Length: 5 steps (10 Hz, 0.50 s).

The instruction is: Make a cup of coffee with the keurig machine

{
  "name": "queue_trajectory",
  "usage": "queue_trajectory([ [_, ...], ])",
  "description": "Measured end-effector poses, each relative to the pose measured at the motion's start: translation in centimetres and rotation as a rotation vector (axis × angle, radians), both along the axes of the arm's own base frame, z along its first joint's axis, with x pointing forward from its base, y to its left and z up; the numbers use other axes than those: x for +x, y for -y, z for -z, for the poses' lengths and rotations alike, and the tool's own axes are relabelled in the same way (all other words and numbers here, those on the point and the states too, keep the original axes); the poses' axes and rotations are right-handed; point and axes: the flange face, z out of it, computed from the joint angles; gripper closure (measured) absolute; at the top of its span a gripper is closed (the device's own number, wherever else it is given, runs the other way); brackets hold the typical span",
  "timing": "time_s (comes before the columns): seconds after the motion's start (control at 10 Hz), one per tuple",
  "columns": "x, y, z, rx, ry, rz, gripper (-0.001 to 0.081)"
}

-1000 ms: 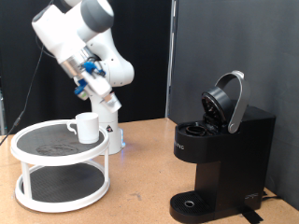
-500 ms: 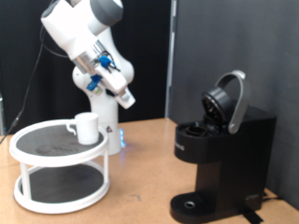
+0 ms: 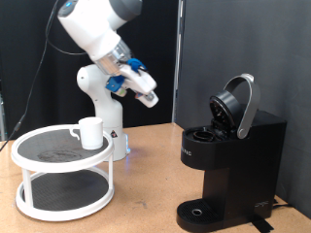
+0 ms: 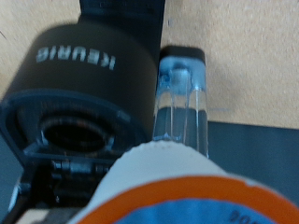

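We see the end effector [image 3: 148,94] up in the air betw. cup [image 3: 89,132] and keurig machine [image 3: 228,165], lid open, probably clamped on a white pod [image 4: 177,191]. Cup sits on rack [image 3: 60,180] nr tabletop's [image 3: 146,199] left edge.

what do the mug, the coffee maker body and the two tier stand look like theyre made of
Cup: looks like glazed white ceramic, smooth and opaque. Keurig machine: black plastic by its moulded look, mostly matte, with a glossier lid. Two-tier stand: white rims and legs, painted metal or plastic, cannot tell which; dark shelf surfaces.
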Motion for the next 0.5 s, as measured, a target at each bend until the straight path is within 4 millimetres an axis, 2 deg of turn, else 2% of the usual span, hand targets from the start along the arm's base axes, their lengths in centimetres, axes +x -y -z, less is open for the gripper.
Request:
queue_trajectory([
  [0.5,3.1,-5.9,-2.2,0.004,0.008,-0.005,0.0484],
])
